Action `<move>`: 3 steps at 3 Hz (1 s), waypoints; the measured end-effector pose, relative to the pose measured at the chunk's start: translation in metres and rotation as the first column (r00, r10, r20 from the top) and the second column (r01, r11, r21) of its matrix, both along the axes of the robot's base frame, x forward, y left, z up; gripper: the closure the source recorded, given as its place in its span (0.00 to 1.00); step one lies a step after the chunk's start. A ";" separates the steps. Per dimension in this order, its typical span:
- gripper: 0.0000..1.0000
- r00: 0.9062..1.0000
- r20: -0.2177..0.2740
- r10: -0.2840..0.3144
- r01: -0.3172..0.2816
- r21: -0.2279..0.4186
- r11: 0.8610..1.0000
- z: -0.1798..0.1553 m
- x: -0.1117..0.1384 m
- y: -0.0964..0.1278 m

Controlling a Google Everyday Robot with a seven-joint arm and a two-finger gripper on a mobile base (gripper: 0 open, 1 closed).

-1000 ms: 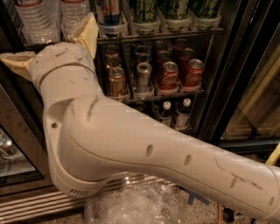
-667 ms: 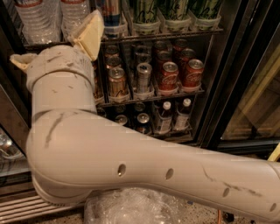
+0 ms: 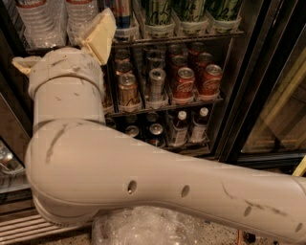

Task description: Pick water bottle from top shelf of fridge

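Note:
Two clear ribbed water bottles [image 3: 39, 25] stand at the left end of the top shelf [image 3: 191, 37] of the fridge [image 3: 248, 95]; their caps are cut off by the frame's top edge. My gripper [image 3: 62, 38] is just below and in front of them, open. One cream finger [image 3: 101, 32] points up beside the right bottle [image 3: 79, 19]; the other finger [image 3: 23, 62] sticks out to the left. Nothing is held. My wide white arm fills the lower half of the view and hides the fridge's lower left.
A blue-and-silver can and green cans [image 3: 160, 14] fill the rest of the top shelf. Red and silver soda cans [image 3: 184, 83] stand on the rack below, and small white-capped bottles [image 3: 179, 127] under that. Crumpled clear plastic [image 3: 143, 229] lies on the floor. The louvred base [image 3: 19, 225] shows at bottom left.
My gripper has crept a little right toward the water bottles. The arm's bulky elbow has swung lower and now covers less of the lower racks.

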State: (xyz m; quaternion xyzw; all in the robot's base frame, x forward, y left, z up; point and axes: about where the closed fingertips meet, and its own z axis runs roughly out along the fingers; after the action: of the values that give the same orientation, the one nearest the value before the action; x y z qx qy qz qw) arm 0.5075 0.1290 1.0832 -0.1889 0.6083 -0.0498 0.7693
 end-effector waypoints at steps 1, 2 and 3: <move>0.00 0.999 -0.010 -0.035 0.035 -0.012 0.999 -0.002 0.011 -0.005; 0.00 0.996 -0.043 -0.084 0.085 0.032 0.996 -0.003 0.027 -0.008; 0.00 0.995 -0.078 -0.063 0.074 0.149 0.986 -0.002 0.045 0.003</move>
State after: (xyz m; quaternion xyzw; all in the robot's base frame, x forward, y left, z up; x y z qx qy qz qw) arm 0.5524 0.1317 1.0807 -0.1106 0.6440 -0.0231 0.7566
